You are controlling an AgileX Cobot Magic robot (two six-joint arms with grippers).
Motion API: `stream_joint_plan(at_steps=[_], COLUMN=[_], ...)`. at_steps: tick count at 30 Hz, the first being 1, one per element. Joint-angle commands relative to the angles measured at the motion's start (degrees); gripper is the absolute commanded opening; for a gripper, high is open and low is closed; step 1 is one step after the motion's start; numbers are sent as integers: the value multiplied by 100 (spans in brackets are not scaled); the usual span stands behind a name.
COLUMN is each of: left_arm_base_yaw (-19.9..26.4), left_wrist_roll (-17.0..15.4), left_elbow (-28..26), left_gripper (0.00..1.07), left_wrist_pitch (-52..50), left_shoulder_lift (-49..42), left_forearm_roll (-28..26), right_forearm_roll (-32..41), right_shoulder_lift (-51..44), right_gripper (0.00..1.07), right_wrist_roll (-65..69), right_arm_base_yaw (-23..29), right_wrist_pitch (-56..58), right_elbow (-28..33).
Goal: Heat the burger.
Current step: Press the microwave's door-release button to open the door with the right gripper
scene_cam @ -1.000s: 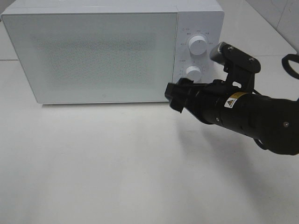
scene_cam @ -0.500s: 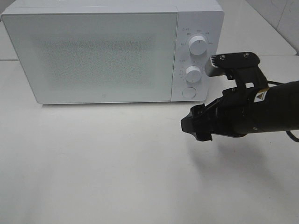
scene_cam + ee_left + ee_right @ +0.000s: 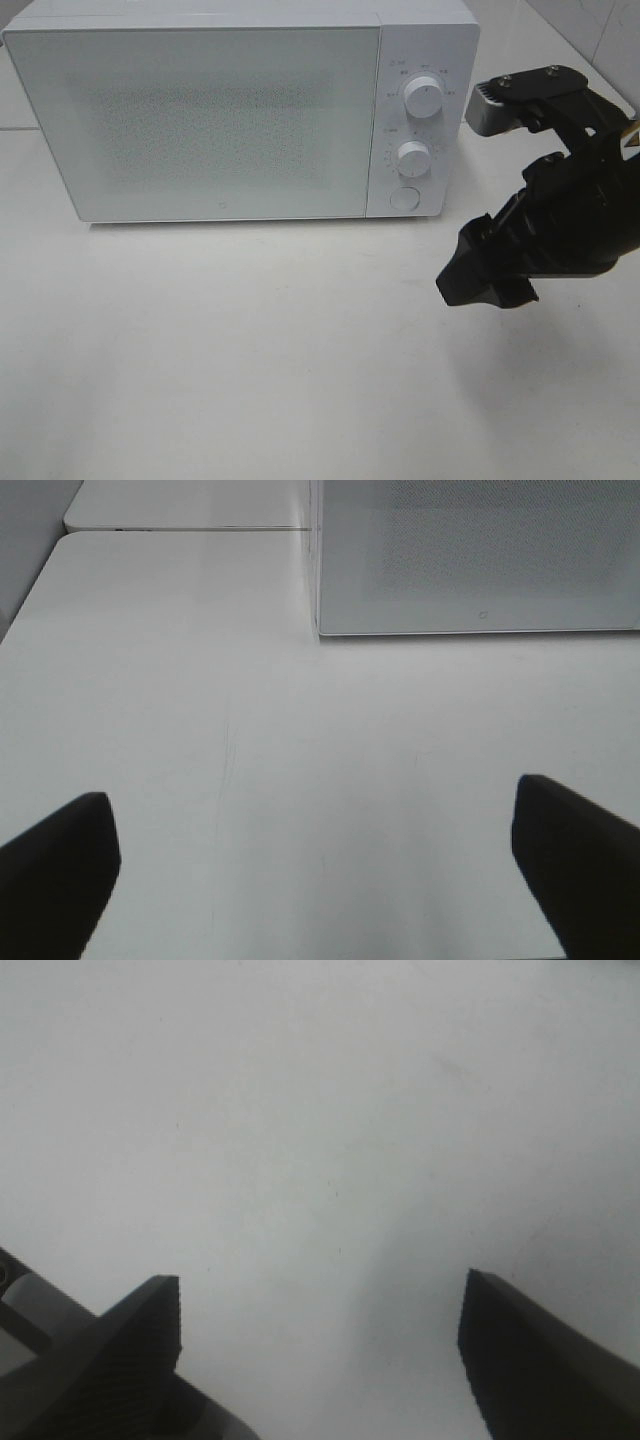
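The burger is out of view in every frame. The white microwave [image 3: 200,120] stands at the back of the table with its door shut; its lower front corner also shows in the left wrist view [image 3: 480,555]. My right gripper [image 3: 484,278] hangs open over bare table, in front of and to the right of the control panel, with nothing between its fingers [image 3: 130,1345]. My left gripper [image 3: 315,880] is open too, high over the table in front of the microwave's left corner, and it does not show in the high view.
Two round knobs [image 3: 424,100] [image 3: 412,156] and a round button [image 3: 404,198] sit on the microwave's right panel. The white table [image 3: 250,350] stretches in front of it. A seam to a second tabletop [image 3: 180,528] runs behind.
My right arm has pulled back from the microwave's control panel, swinging right and toward the table's front. The microwave door stays shut. The left gripper's jaws have not changed.
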Motion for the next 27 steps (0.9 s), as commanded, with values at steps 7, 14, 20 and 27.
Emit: stream_joint_plan(at_steps=[7,14,20,27], left_arm_base_yaw=[-40,-40,-40,-40], left_wrist_roll=[-46,-46,-46,-46], left_elbow=[17,17,17,17], left_gripper=[100,100,100,100], left_wrist_pitch=[11,11,11,11], left_shoulder_lift=[-103,-103,-103,-103], left_forearm_roll=[-69,-69,-69,-69], right_forearm_roll=[-195,-229,-361,-355], right_shoulder_lift=[-355,-1180,-2366,-3552], right_gripper=[75,75,75,75], right_wrist_roll=[23,23,23,23], right_arm_base_yaw=[-29,-29,-29,-29], right_wrist_pitch=[791,934,848,888], right_elbow=[-29,0,258,728])
